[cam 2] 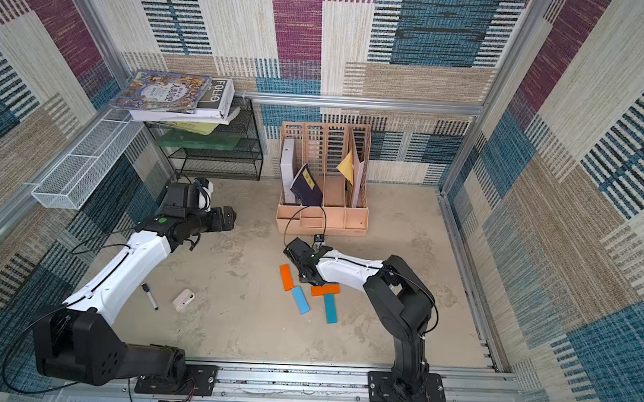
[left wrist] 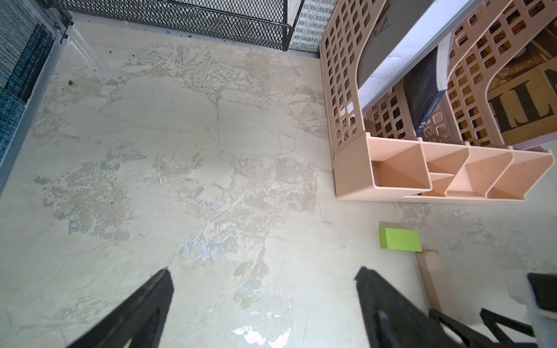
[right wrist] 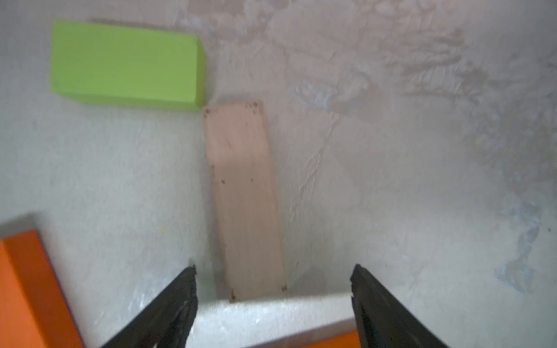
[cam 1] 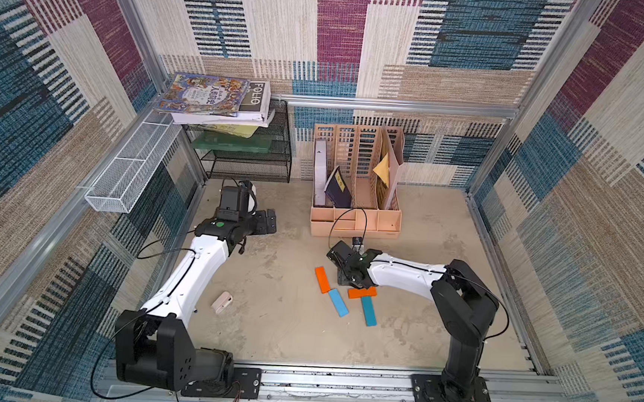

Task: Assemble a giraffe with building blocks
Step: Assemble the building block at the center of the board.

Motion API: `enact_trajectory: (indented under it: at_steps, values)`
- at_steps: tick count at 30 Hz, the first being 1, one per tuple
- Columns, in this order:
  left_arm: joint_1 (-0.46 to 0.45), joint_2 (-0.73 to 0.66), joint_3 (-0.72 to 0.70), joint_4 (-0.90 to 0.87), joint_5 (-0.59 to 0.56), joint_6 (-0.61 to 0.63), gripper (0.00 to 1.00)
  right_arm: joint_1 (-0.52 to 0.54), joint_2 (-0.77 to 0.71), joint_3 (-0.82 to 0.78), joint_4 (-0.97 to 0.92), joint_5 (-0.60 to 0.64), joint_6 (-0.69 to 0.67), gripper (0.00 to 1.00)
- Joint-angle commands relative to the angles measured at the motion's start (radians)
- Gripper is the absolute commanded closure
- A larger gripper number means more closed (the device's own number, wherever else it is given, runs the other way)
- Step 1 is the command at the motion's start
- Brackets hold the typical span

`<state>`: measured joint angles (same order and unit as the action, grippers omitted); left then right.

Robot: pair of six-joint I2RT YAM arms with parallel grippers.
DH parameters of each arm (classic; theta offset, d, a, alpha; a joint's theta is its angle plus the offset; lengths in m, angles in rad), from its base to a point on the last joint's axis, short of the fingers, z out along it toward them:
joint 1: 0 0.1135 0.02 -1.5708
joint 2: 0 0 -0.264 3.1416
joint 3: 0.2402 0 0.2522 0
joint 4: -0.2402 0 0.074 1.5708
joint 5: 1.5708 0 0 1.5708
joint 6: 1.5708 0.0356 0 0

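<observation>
Building blocks (cam 2: 300, 300) lie flat near the middle of the bench (cam 1: 444, 257). Toward its back-left corner the left gripper (left wrist: 263, 271) hangs wide open, empty. Next, an orange block (cam 1: 322, 279) meets a blue block (cam 1: 338, 303). The right gripper (right wrist: 274, 271), jaws parted, straddles one end of the tan block (right wrist: 245, 199) without contact; the lime-green block (right wrist: 126, 64) touches its other end. Rightmost, a second orange block (cam 1: 362, 292) meets a second blue block (cam 1: 369, 311).
</observation>
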<state>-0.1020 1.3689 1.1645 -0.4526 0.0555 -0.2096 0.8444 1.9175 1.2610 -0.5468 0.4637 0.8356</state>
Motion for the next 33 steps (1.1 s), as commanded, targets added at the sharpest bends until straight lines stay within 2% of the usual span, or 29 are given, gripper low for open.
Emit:
enact_trajectory:
  at_steps: [1, 9, 11, 14, 16, 24, 33]
  values:
    - [0.001, -0.004, 0.001, 0.006, 0.003, -0.004, 0.01, -0.027, 0.031, 0.042, 0.019, -0.019, -0.064, 0.22]
    - [0.001, 0.001, 0.003, 0.006, 0.002, -0.003, 0.01, -0.082, 0.118, 0.151, 0.011, -0.042, -0.111, 0.44]
    - [0.001, 0.003, 0.003, 0.006, 0.002, -0.002, 0.01, -0.087, 0.127, 0.157, 0.013, -0.047, -0.116, 0.51]
    - [0.001, 0.005, 0.004, 0.006, 0.0, -0.002, 0.01, -0.088, 0.126, 0.144, 0.019, -0.056, -0.116, 0.69]
    - [0.0, 0.006, 0.006, 0.006, 0.002, -0.002, 0.01, -0.087, 0.121, 0.125, 0.028, -0.068, -0.113, 0.74]
    - [0.001, -0.001, 0.003, 0.005, 0.005, -0.004, 0.01, -0.036, 0.051, 0.046, 0.055, -0.098, -0.054, 0.74]
    - [0.001, -0.005, 0.001, 0.006, 0.008, -0.006, 0.01, -0.002, 0.074, 0.095, 0.029, -0.097, -0.014, 0.73]
